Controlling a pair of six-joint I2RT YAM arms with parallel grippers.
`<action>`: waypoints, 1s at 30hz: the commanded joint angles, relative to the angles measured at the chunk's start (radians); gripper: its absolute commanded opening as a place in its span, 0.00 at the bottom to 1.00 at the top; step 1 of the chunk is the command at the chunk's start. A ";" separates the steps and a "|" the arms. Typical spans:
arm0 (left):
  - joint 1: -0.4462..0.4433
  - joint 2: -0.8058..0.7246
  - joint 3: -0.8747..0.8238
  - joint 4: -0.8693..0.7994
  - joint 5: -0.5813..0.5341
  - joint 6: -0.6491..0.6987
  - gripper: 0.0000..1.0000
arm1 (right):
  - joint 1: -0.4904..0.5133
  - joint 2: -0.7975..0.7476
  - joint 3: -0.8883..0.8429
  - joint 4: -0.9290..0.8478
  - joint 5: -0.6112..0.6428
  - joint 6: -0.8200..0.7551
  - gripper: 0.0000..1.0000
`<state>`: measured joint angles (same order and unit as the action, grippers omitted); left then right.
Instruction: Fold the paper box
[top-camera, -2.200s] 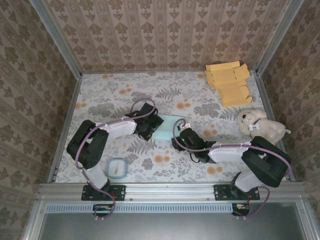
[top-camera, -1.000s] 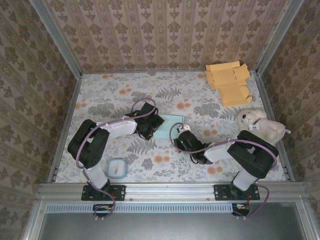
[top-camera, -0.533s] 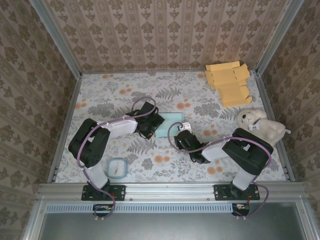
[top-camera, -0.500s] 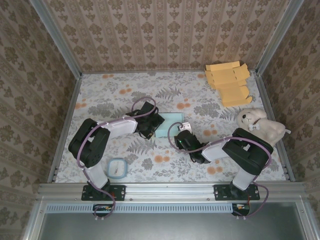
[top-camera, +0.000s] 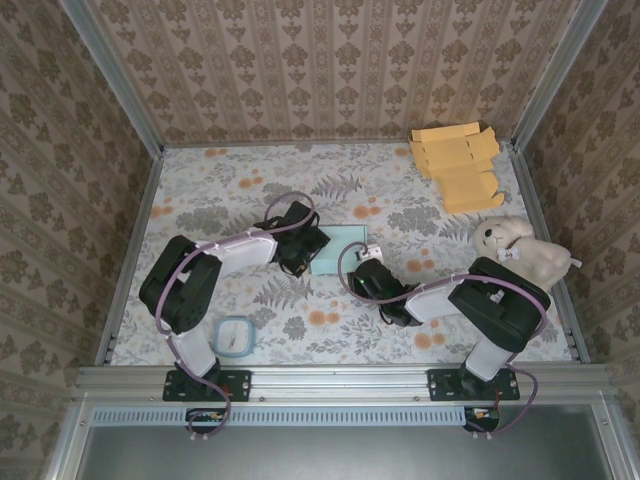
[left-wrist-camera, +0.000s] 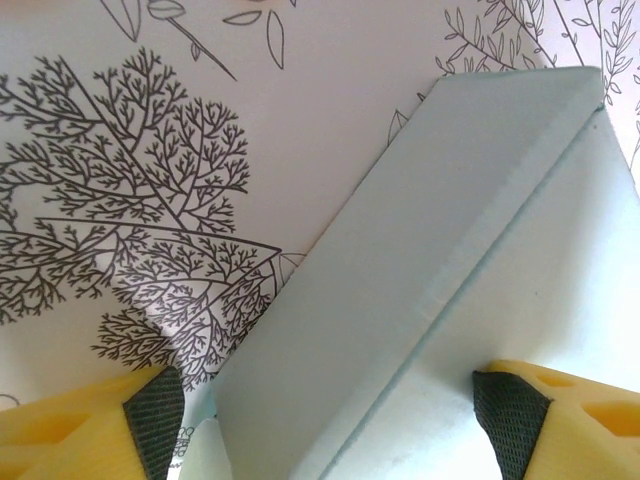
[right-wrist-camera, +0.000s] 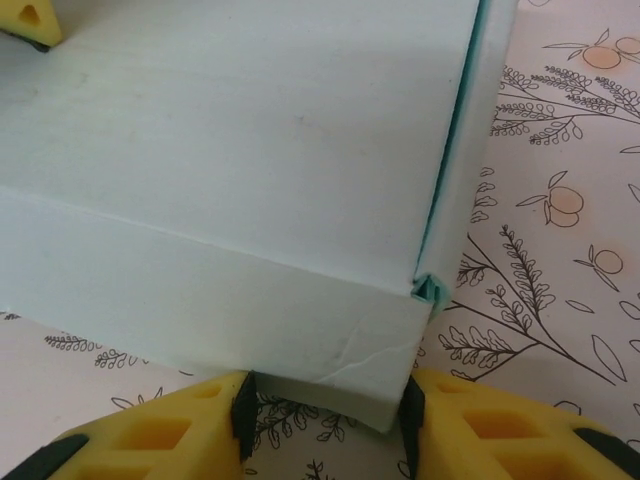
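The paper box (top-camera: 338, 248) is pale blue and lies on the flowered table mid-scene, with a gripper at either side. My left gripper (top-camera: 304, 245) is at its left edge. In the left wrist view its jaws (left-wrist-camera: 330, 430) stand wide open astride a raised side wall of the box (left-wrist-camera: 420, 260), and the left pad is clear of the card. My right gripper (top-camera: 366, 268) is at the near right corner. In the right wrist view that creased corner of the box (right-wrist-camera: 230, 150) sits between the fingers of the right gripper (right-wrist-camera: 327, 410), with a thin gap on the right side.
A stack of flat orange card blanks (top-camera: 455, 160) lies at the back right corner. A cream plush dog (top-camera: 520, 250) sits at the right edge. A small blue-rimmed square dish (top-camera: 233, 337) lies near the left arm's base. Patterned walls close in three sides.
The box has slid and turned slightly toward the back between the grippers. The right gripper has shifted toward the back with it and its jaws have widened a little. The left gripper has barely moved.
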<state>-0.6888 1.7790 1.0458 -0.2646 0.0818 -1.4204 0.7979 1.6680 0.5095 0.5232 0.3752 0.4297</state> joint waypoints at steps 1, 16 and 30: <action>-0.058 0.078 -0.042 -0.252 0.064 0.024 0.80 | -0.004 -0.024 -0.002 0.014 -0.067 0.027 0.44; -0.119 0.081 0.023 -0.267 0.055 0.001 0.80 | -0.004 -0.031 -0.008 0.023 -0.095 0.047 0.44; -0.121 0.093 0.022 -0.228 0.077 -0.012 0.77 | -0.006 -0.031 -0.013 0.039 -0.107 0.050 0.38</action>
<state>-0.7578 1.7962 1.1034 -0.3519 0.0383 -1.4242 0.7849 1.6485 0.4961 0.5171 0.3428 0.4564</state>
